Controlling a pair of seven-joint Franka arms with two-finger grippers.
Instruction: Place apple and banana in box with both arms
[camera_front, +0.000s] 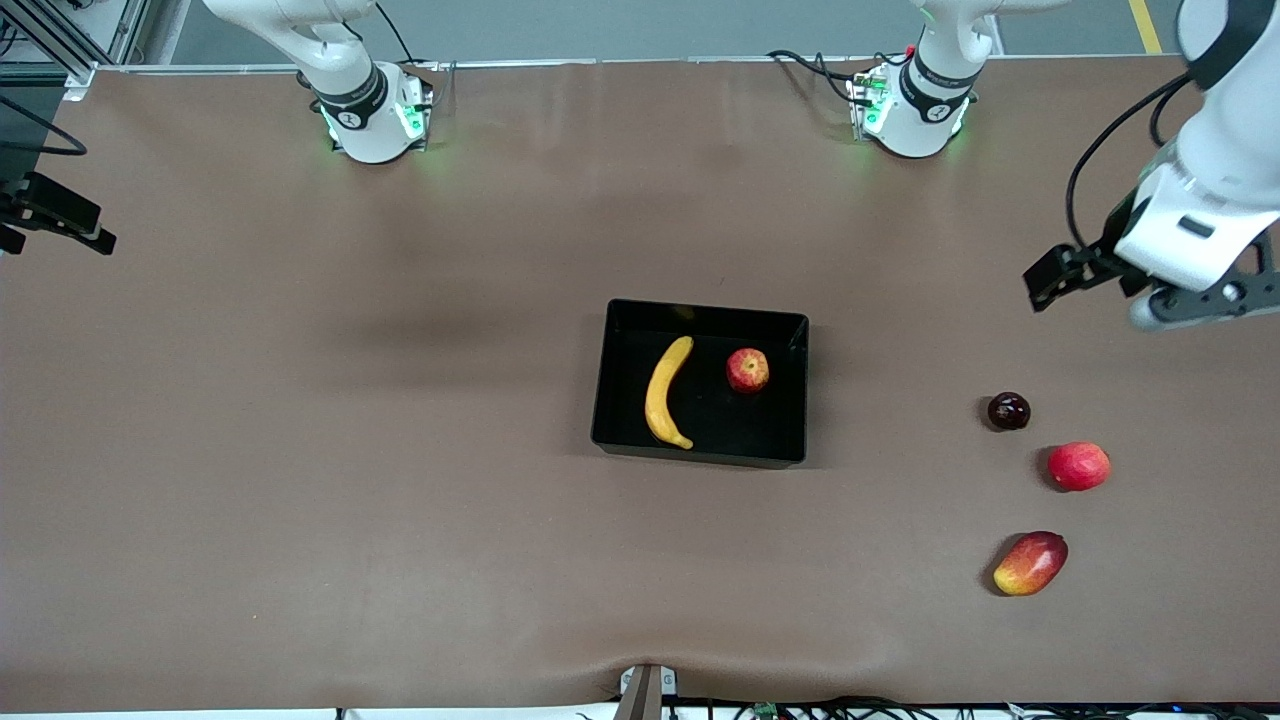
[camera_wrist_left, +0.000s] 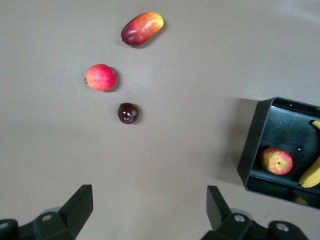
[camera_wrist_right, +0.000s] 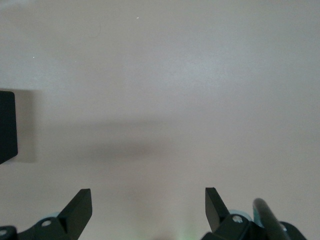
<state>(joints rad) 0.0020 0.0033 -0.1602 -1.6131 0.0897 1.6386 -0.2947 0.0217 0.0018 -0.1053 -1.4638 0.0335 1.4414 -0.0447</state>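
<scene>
Apple (camera_front: 747, 370), small, round, red with yellow streaks, sits in the black shallow box (camera_front: 700, 313), apart from the curved yellow banana (camera_front: 667, 392) with darker tips, which lies toward the right arm's end. Left gripper (camera_wrist_left: 150, 212) hangs over bare table near a dark plum (camera_front: 1008, 411), fingers apart, nothing held. Right gripper (camera_wrist_right: 148, 212) over bare table, fingers apart, nothing held

Robotics lab: two bench-mounted arms (camera_front: 365, 105), brown-covered table (camera_front: 300, 450), loose cables (camera_front: 800, 708)
</scene>
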